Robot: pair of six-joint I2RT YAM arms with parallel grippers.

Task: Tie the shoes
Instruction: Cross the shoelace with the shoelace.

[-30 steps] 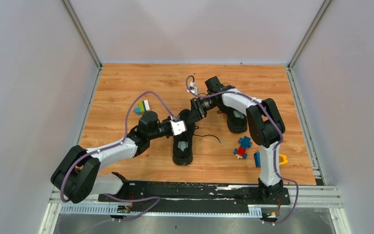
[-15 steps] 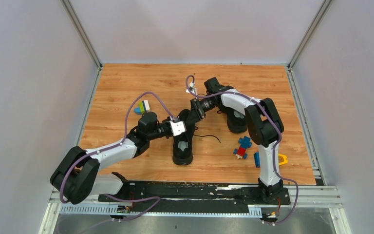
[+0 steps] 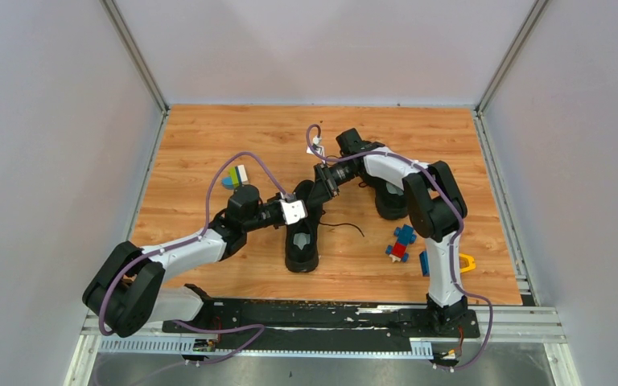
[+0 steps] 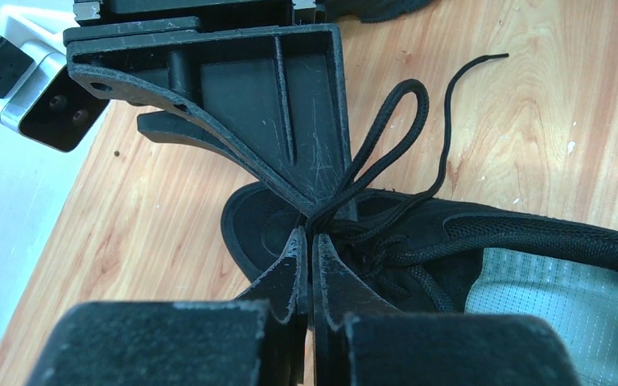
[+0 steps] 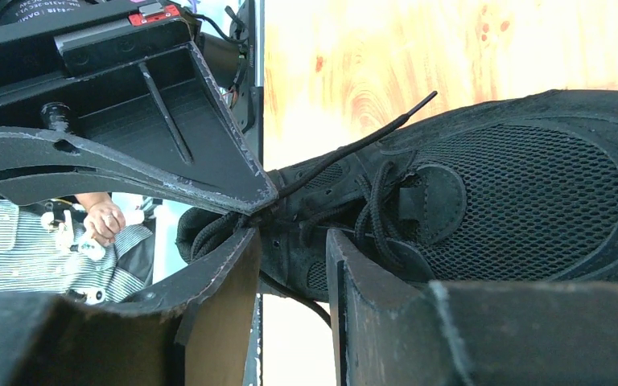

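One black shoe (image 3: pixel 302 241) lies at the table's middle with its toe toward the far side, and its pale insole (image 4: pixel 563 301) shows in the left wrist view. My left gripper (image 4: pixel 311 235) is shut on the black lace just above the tongue. A lace loop (image 4: pixel 394 121) and a loose lace end (image 4: pixel 471 68) run out beyond the tips. My right gripper (image 5: pixel 292 235) stands open right against the left gripper's tips, over the same shoe (image 5: pixel 531 185). In the top view the two grippers (image 3: pixel 307 195) (image 3: pixel 320 190) meet above the shoe's laces. The second shoe (image 3: pixel 390 199) sits under the right arm.
A blue and red toy block (image 3: pixel 402 241) and a yellow piece (image 3: pixel 467 262) lie to the right of the shoes. A blue, green and white block (image 3: pixel 235 177) rests at the left. Grey walls close in the wooden table (image 3: pixel 209 137) on three sides.
The right arm's elbow has drifted slightly left. Both grippers stay at the laces, and the left one keeps its hold.
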